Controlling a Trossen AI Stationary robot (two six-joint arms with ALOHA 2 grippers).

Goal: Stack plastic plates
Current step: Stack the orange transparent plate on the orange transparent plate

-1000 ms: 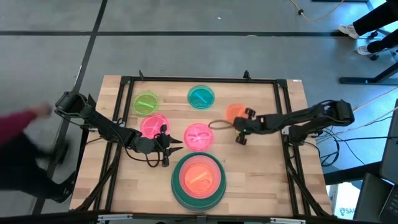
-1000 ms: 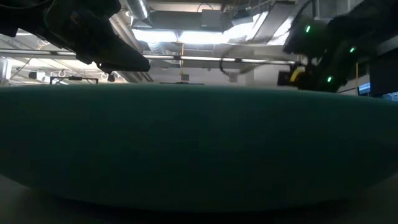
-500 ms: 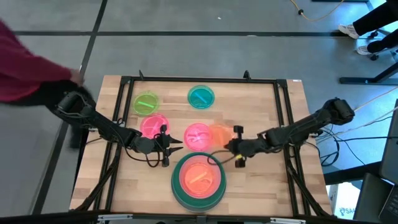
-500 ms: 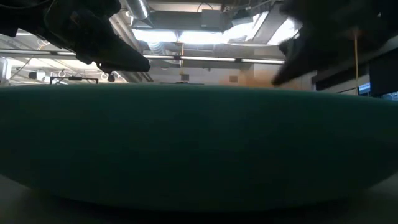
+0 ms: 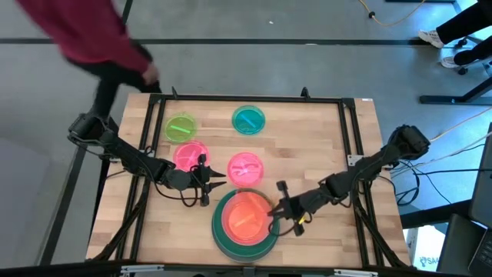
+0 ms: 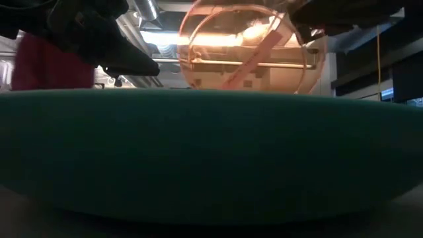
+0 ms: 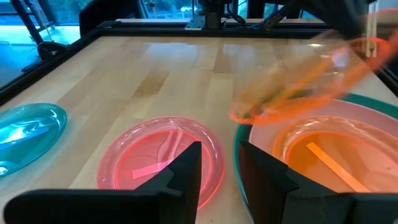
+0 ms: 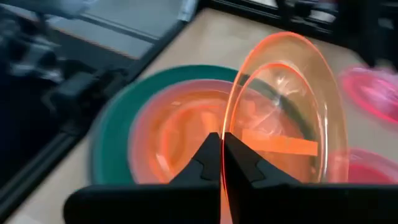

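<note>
Your right claw is pinched tight on the orange plate, tilted above the stack at 6 o'clock. Your left claw waits slightly open, holding nothing, over the counter.

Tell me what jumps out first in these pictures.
The right gripper holds an orange plate by its rim, tilted above the stack at the table's near edge: a dark green plate, a pink plate and another orange one inside. The left gripper waits beside it.
</note>
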